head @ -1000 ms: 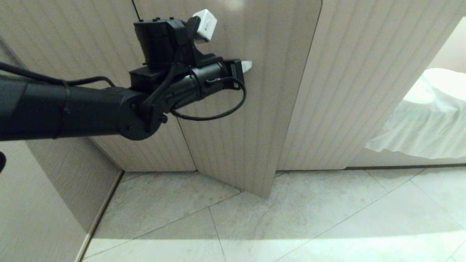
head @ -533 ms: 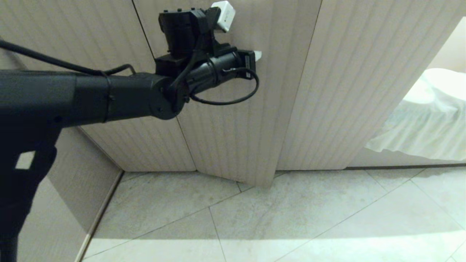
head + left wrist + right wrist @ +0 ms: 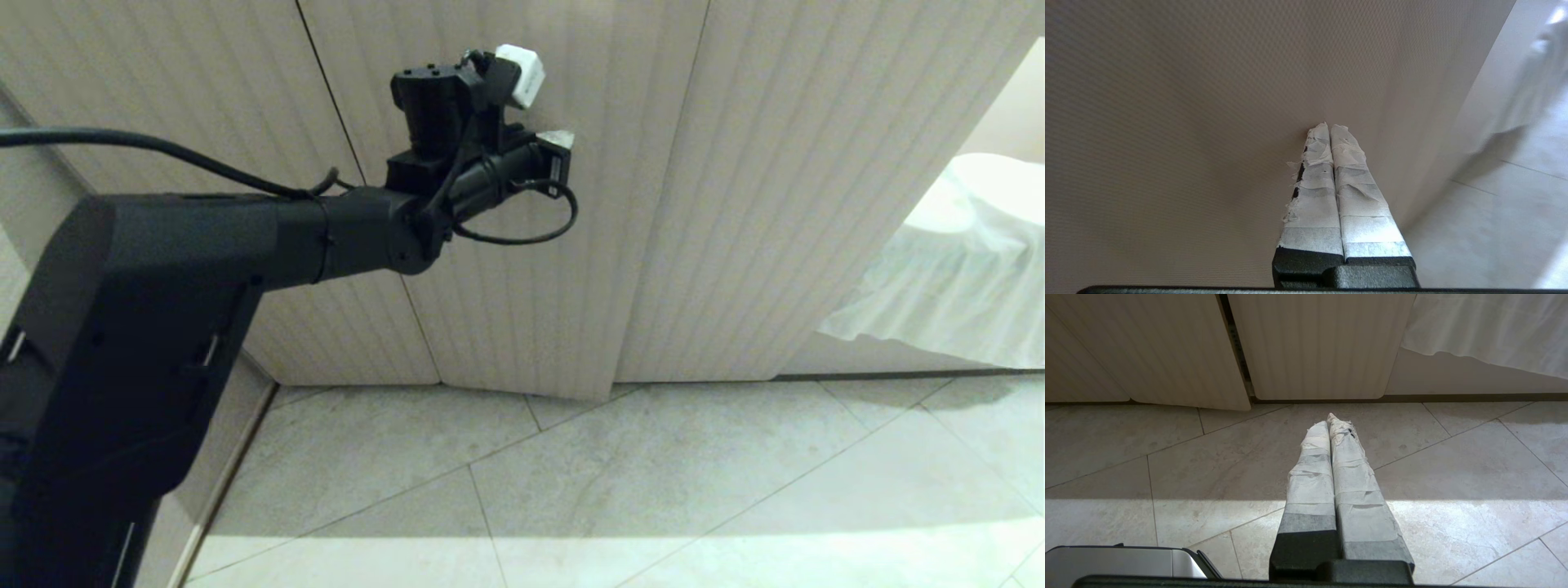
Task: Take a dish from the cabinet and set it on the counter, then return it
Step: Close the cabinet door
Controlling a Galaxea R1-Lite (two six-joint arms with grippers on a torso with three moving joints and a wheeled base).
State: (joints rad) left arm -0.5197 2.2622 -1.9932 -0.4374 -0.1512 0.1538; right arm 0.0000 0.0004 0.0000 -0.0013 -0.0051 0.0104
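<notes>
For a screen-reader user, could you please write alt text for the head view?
The robot's black left arm reaches across from the left, its left gripper with fingers shut, pressed against a fluted beige cabinet door that stands slightly ajar. Pale floor tiles lie below, and white draped cloth shows at the right.

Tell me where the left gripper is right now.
In the head view, the left gripper is up at centre, shut, tips against the fluted cabinet door, which is nearly closed above the tiled floor.

The left arm reaches forward with its hand (image 3: pixel 562 140) pressed closed, while the right hand (image 3: pixel 1329 421) hangs low, closed.
</notes>
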